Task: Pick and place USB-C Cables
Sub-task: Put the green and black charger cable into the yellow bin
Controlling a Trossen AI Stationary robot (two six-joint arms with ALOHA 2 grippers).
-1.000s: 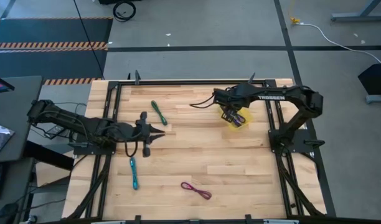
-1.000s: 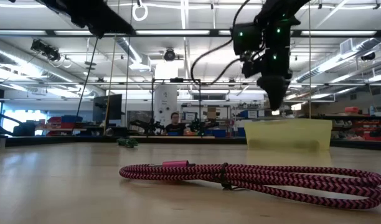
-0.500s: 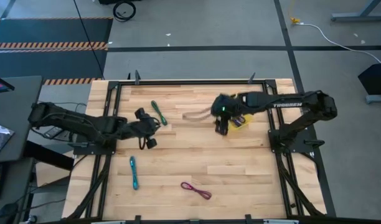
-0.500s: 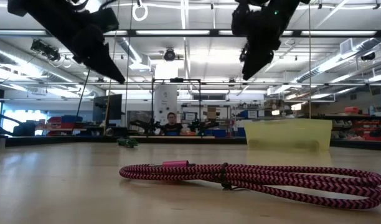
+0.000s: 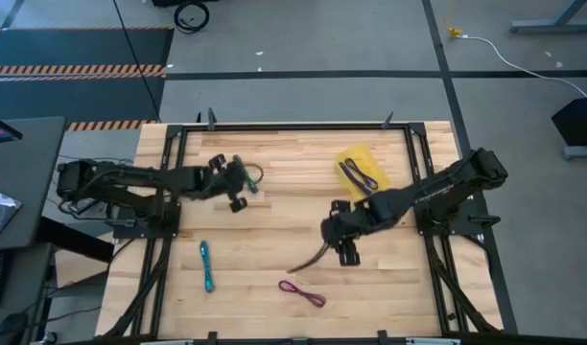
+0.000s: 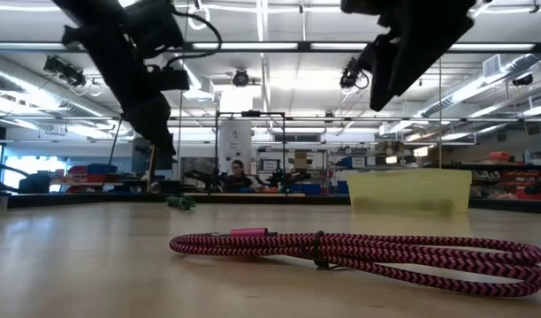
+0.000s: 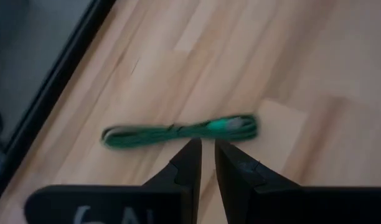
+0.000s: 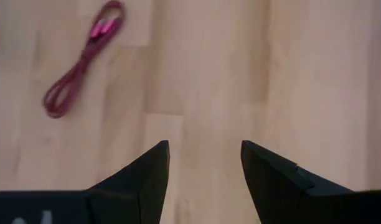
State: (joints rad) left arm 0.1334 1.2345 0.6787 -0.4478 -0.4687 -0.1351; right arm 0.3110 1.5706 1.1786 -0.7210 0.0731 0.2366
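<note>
The green cable (image 7: 181, 129) lies flat on the wood just past my left gripper (image 7: 205, 146), which hovers above it with its fingers shut; from above the pair sit left of centre (image 5: 244, 184). My right gripper (image 8: 205, 146) is open over bare wood at mid table (image 5: 337, 244), with the magenta cable (image 8: 78, 65) ahead of it near the table's near edge (image 5: 302, 293). The teal cable (image 5: 206, 265) lies near the left side. One purple-blue cable rests inside the yellow tray (image 5: 343, 160).
A black frame rail (image 5: 174, 182) runs along the table's left side close to my left arm, and another (image 5: 420, 182) runs beside the tray. In the low view the yellow tray (image 6: 410, 190) stands behind the magenta cable (image 6: 341, 252). Bare wood lies between the cables.
My right gripper has left the spot over the yellow tray and swung toward the near edge and the table's middle, closer to the magenta cable. My left gripper has moved toward the far edge and turned, ending over the green cable. The cables have stayed in place.
</note>
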